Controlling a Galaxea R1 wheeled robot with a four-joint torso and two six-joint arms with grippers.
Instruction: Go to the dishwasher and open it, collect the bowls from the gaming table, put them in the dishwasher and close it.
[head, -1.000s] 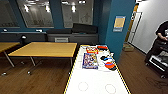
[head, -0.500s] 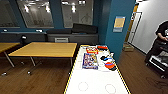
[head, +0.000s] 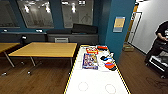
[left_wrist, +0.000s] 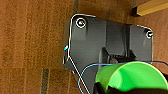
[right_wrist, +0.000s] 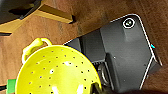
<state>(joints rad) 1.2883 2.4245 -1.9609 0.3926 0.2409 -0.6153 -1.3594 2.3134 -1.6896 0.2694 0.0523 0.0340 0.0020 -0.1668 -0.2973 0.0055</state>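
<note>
- Ahead of the robot, in the head view, a long white table (head: 96, 80) with yellow-and-dark striped edges runs away from the camera; two faint circles are marked on its near end.
- On the far half of this white table lie a colourful flat box (head: 89, 61), a red-and-yellow item (head: 92, 50), a red item (head: 102, 47), and a cluster of small dark, blue and red-orange pieces (head: 109, 63). None can be identified more closely.
- To the left of the white table stands a wooden table (head: 45, 49) on thin metal legs, over a dark wood floor (head: 37, 77).
- Behind both tables, a dark counter (head: 72, 37) runs along a teal wall with large windows (head: 36, 12).
- At the right edge of the head view, a person (head: 160, 42) in dark clothing stands beside a cart (head: 158, 63), well apart from the white table.
- Left wrist view: a green bowl (left_wrist: 131, 77) sits at the left gripper (left_wrist: 117, 86), above the wood floor. A thin blue cable (left_wrist: 86, 72) loops beside it. Whether the fingers are spread or pressed together cannot be told.
- Right wrist view: a yellow perforated colander bowl (right_wrist: 58, 72) with a loop handle (right_wrist: 35, 46) sits at the right gripper (right_wrist: 96, 87), above the floor. The finger state cannot be told here either.
- The dishwasher cannot be made out from this position.
</note>
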